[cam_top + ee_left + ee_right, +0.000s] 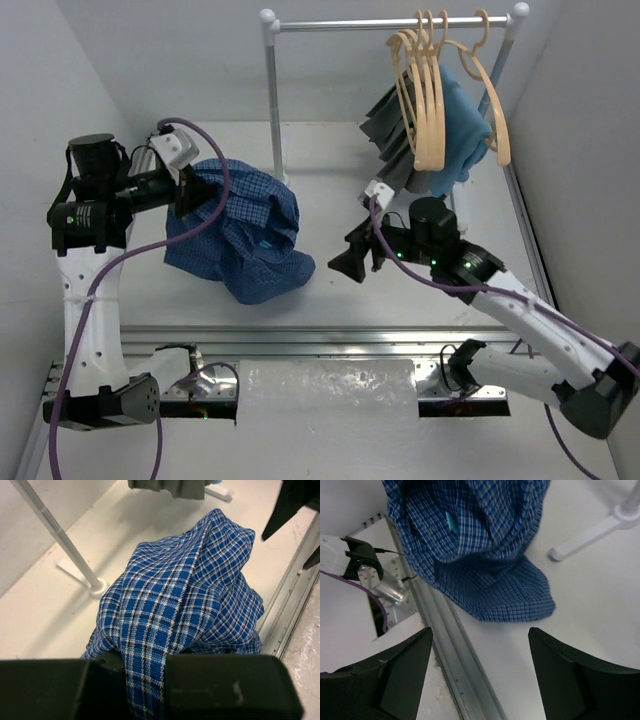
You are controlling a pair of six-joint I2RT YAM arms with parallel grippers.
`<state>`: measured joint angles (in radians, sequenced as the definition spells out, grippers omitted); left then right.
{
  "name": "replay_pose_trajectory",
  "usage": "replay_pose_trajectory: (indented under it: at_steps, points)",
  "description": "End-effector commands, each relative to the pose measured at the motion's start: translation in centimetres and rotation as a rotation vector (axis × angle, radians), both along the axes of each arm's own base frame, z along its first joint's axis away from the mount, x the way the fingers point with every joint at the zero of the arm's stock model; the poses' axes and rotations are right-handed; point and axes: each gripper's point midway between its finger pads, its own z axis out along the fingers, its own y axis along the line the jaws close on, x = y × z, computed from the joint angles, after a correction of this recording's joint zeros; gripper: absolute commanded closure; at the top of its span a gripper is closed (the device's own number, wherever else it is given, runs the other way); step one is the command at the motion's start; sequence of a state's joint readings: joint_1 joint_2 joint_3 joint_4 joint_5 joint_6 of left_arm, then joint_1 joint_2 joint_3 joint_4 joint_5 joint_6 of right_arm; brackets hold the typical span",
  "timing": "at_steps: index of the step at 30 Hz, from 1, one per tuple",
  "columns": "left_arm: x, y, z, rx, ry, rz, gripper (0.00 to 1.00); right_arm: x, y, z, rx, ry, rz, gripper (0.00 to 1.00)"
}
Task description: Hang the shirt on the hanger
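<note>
The blue checked shirt point(245, 235) hangs bunched from my left gripper point(188, 192), its lower part resting on the table. In the left wrist view my left gripper point(147, 690) is shut on a fold of the shirt point(185, 595). My right gripper point(352, 262) is open and empty, just right of the shirt's lower edge. In the right wrist view its fingers point(405, 665) stand wide apart, with the shirt point(480, 550) ahead of them. Several pale wooden hangers point(430, 90) hang on the rail at the back right.
A white and metal clothes rail point(390, 20) stands at the back, its left post point(272, 100) just behind the shirt. A dark grey garment point(395, 135) and a teal-blue cloth point(462, 130) hang with the hangers. A metal track point(330, 340) runs along the table's near edge.
</note>
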<state>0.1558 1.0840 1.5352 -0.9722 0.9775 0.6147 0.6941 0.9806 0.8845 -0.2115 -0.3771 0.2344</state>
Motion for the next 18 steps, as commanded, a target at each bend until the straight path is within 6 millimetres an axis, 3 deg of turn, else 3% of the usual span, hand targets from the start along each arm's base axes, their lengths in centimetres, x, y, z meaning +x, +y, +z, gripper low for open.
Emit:
replay_pose_trajectory:
  at_steps: [1, 3, 6, 7, 10, 12, 16, 18]
  points:
    - [-1.2, -1.0, 1.0, 0.020, -0.113, -0.083, 1.00, -0.3, 3.6, 3.6, 0.161, 0.001, 0.111, 0.21]
    - [-1.3, -1.0, 0.8, 0.019, -0.115, -0.085, 1.00, 0.6, 5.4, 4.4, 0.236, 0.011, 0.110, 0.21]
    - [-1.2, -1.1, 0.7, 0.004, -0.109, -0.085, 1.00, 1.8, 7.6, 4.0, 0.238, 0.035, 0.087, 0.25]
    - [-1.0, -1.1, 0.6, 0.000, -0.108, -0.082, 1.00, 2.1, 8.6, 2.7, 0.227, 0.078, 0.088, 0.26]
    - [-0.2, -1.0, 0.4, -0.018, -0.099, -0.062, 1.00, 1.5, 11.0, 1.9, 0.254, 0.078, 0.113, 0.27]
    - [0.4, -0.8, 0.3, -0.027, -0.094, -0.045, 1.00, 1.7, 12.0, 1.5, 0.249, 0.077, 0.096, 0.27]
    - [1.3, -0.6, -0.6, -0.044, -0.065, -0.029, 1.00, 3.9, 13.2, -0.2, 0.265, 0.138, 0.002, 0.29]
    - [1.3, -0.8, -0.7, -0.058, -0.056, -0.037, 1.00, 5.0, 13.9, -1.1, 0.275, 0.159, -0.031, 0.40]
